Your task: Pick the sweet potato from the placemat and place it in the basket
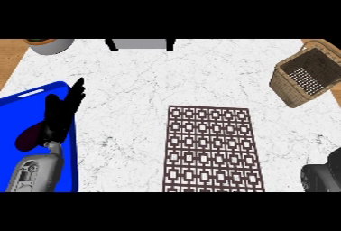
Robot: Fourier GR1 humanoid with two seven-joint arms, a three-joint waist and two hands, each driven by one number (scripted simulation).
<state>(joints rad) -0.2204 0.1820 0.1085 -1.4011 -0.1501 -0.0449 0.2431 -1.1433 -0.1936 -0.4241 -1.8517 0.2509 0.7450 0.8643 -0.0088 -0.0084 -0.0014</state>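
Note:
The brown patterned placemat [212, 149] lies in the middle of the white marble counter, and no sweet potato shows on it. The wicker basket [307, 76] stands tilted at the far right; its inside looks empty. My left hand [61, 110] rests open at the left, fingers straight and pointing away, over the blue tray [26, 101]. A dark maroon oval thing [25, 137] lies on that tray, partly hidden by the hand. Only part of my right hand [321, 175] shows at the lower right corner, to the right of the placemat; what it holds, if anything, is hidden.
A grey pot [53, 45] stands at the far left corner. A grey object with black legs [140, 43] sits at the counter's far edge. Wooden surface shows beyond the marble at the top left and top right.

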